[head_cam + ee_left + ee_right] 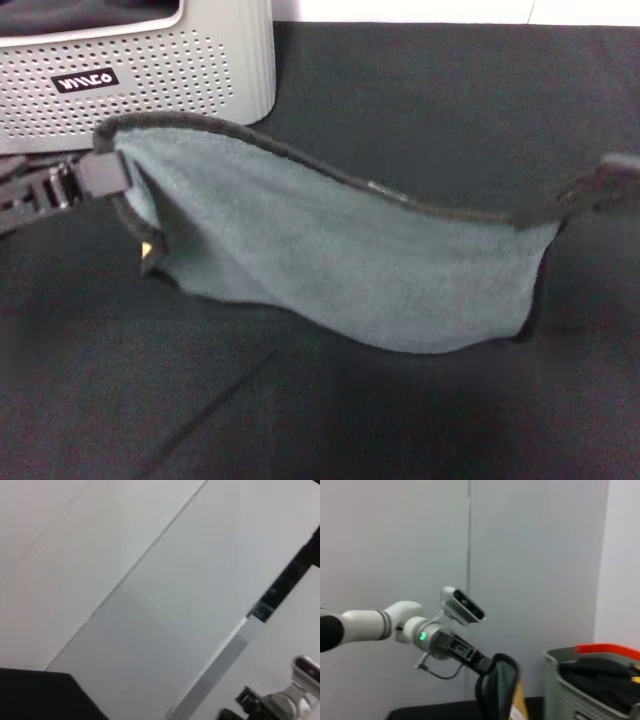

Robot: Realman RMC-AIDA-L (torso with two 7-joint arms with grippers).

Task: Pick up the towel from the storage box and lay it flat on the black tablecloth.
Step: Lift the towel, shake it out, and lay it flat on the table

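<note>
The towel (330, 260) hangs stretched between my two grippers, grey-teal side up, sagging in the middle over the black tablecloth (300, 420). A bit of its yellow side shows at the left lower corner. My left gripper (108, 172) is shut on the towel's left corner, just in front of the storage box (170, 90). My right gripper (585, 190) is shut on the towel's right corner at the right edge. The right wrist view shows the left gripper (482, 666) pinching the hanging towel (502, 690) beside the storage box (580, 700).
The storage box stands at the back left and holds dark cloth (597, 677), with an orange-red edge (607, 650) on top. A pale wall (150, 580) lies behind the table. The tablecloth spreads wide in front of and to the right of the towel.
</note>
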